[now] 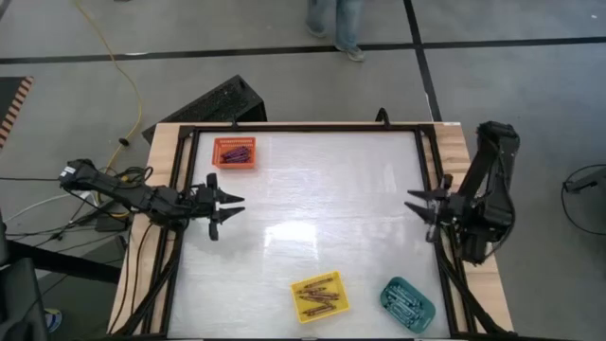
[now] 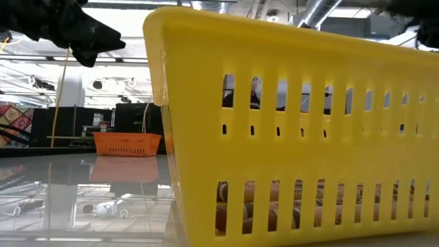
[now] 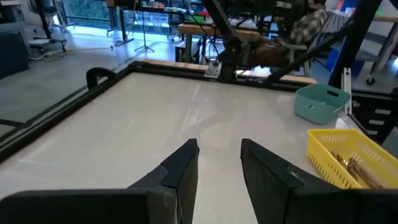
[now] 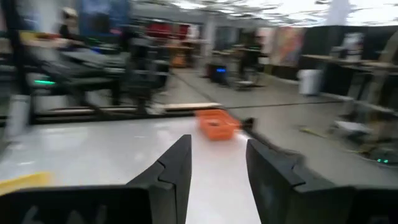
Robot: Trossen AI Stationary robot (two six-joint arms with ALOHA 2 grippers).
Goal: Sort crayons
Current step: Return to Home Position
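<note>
At the left edge of the white tabletop (image 1: pixel 322 189), about midway along it, the left pincer (image 1: pixel 235 204) hangs with its fingers apart and nothing between them; its wrist view shows a clear gap and bare tabletop beyond. Opposite it, at the right edge, the right pincer (image 1: pixel 414 201) points inward over the tabletop. Its fingers are likewise spread and hold nothing. The two pincers face each other, well apart, with the whole width of the tabletop between them.

No crayon lies loose on the tabletop; all that show are in trays. Near the far-left corner stands the orange tray (image 1: pixel 235 152), holding dark crayons (image 1: pixel 236 149) that lie roughly side by side. Close to the near edge, about midway along it, sits the yellow tray (image 1: pixel 319 296), turned a little askew to that edge, with brownish crayons (image 1: pixel 317 293) inside. In the low view this tray fills most of the picture, and the crayons show through its lower slots. Just beside it, toward the near-right corner and not touching it, is the teal tray (image 1: pixel 406 303), also askew, with a third lot of crayons (image 1: pixel 404 300) whose colours are too small to tell.

On the floor beyond the far edge, a person's legs (image 1: pixel 336 24) show.
</note>
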